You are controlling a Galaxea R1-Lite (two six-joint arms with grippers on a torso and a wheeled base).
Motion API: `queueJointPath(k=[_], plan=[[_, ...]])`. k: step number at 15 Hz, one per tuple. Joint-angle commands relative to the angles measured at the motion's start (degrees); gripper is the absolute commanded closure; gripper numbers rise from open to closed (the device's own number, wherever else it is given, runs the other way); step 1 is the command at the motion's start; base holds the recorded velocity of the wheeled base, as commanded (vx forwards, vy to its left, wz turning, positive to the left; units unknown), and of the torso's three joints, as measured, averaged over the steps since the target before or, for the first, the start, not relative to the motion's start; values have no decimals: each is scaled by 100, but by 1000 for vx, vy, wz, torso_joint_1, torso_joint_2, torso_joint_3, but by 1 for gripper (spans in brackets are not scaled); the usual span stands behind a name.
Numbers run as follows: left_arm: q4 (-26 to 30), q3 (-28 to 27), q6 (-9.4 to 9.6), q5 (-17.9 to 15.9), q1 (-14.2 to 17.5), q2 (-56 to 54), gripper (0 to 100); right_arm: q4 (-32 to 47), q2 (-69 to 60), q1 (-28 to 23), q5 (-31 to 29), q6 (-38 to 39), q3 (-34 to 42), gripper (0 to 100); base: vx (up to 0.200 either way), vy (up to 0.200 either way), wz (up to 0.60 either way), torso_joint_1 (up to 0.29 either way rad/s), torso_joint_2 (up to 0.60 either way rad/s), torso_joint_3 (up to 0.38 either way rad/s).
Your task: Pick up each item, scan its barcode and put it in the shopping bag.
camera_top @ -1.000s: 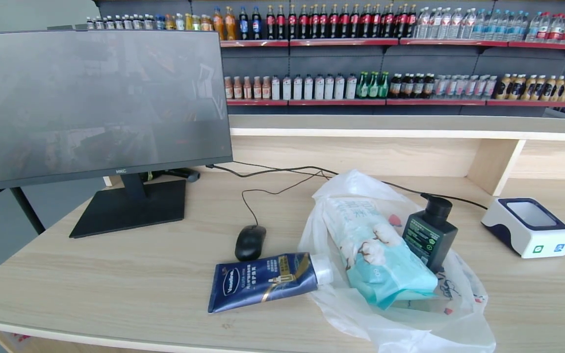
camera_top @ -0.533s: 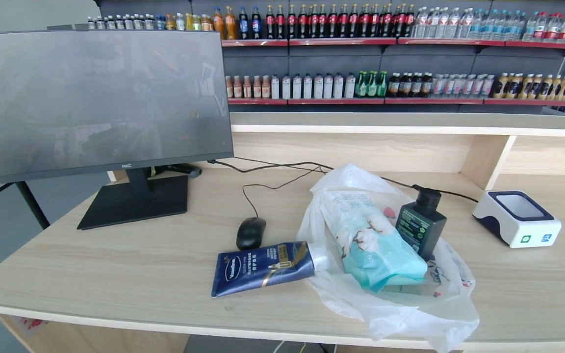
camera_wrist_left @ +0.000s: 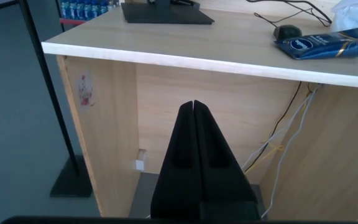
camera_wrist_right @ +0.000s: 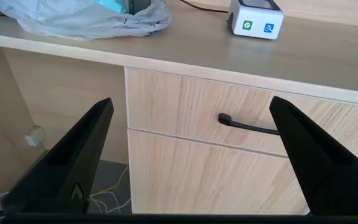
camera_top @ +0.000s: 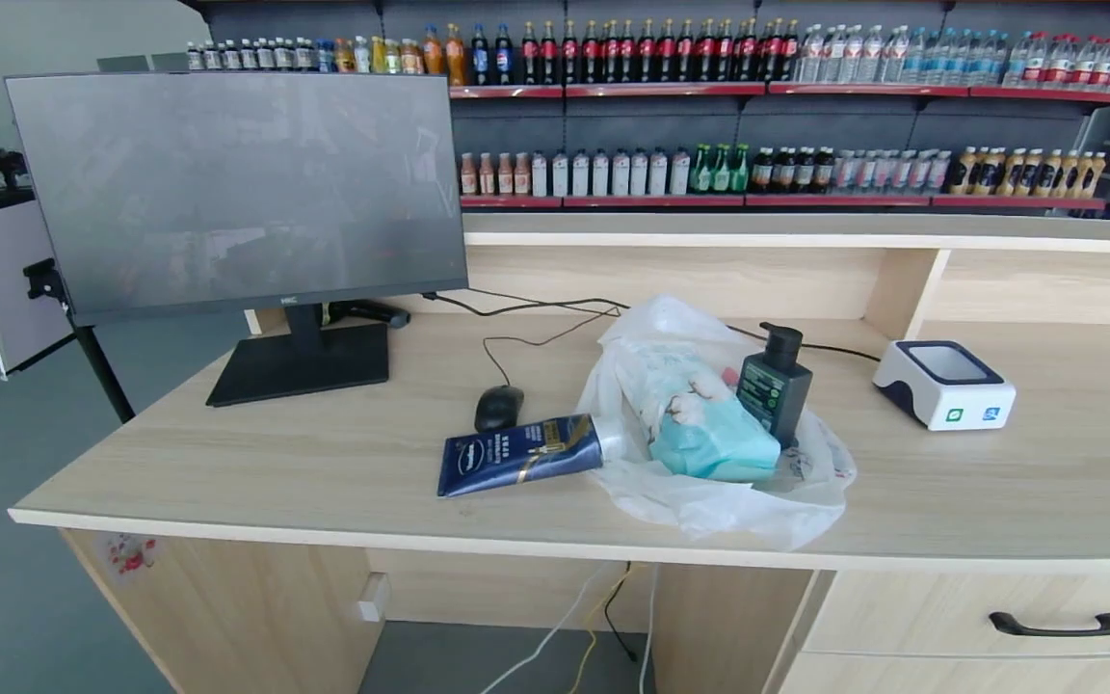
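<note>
Right claw [camera_wrist_right: 191, 102] wide before drawer handle [camera_wrist_right: 247, 127]

The counter [camera_top: 227, 463] is pale wood-grain board, matt and smooth, and so is its drawer front [camera_top: 902, 607]. The shopping bag [camera_top: 738, 506] is thin, translucent plastic, crinkled and faintly shiny. The dark blue tube [camera_top: 516, 455] is glossy plastic with shiny gold print. The teal pack [camera_top: 714, 448] is soft plastic film. The dark bottle [camera_top: 775, 390] looks like hard, matt plastic. The scanner [camera_top: 940, 405] is smooth white plastic. The monitor screen [camera_top: 237, 193] is matt.
</note>
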State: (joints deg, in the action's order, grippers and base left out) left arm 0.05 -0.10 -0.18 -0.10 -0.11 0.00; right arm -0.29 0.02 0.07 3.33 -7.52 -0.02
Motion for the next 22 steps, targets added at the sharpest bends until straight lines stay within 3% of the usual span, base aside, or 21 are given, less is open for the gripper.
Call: queueJointPath(k=[1,4,17,22], plan=[[4,1,1,1,11,0,100,3,-2,1,10,5,2,0,0,0,-600,2,2,2],[4,1,1,1,2,0,100,3,-2,1,10,5,2,0,0,0,-600,12,4,1],[4,1,-26,1,11,0,100,20,-2,1,1,286,2,0,0,-200,0,1,2,2],[4,1,-26,10,11,0,100,29,-2,1,-8,295,2,0,0,-200,480,4,1,5]])
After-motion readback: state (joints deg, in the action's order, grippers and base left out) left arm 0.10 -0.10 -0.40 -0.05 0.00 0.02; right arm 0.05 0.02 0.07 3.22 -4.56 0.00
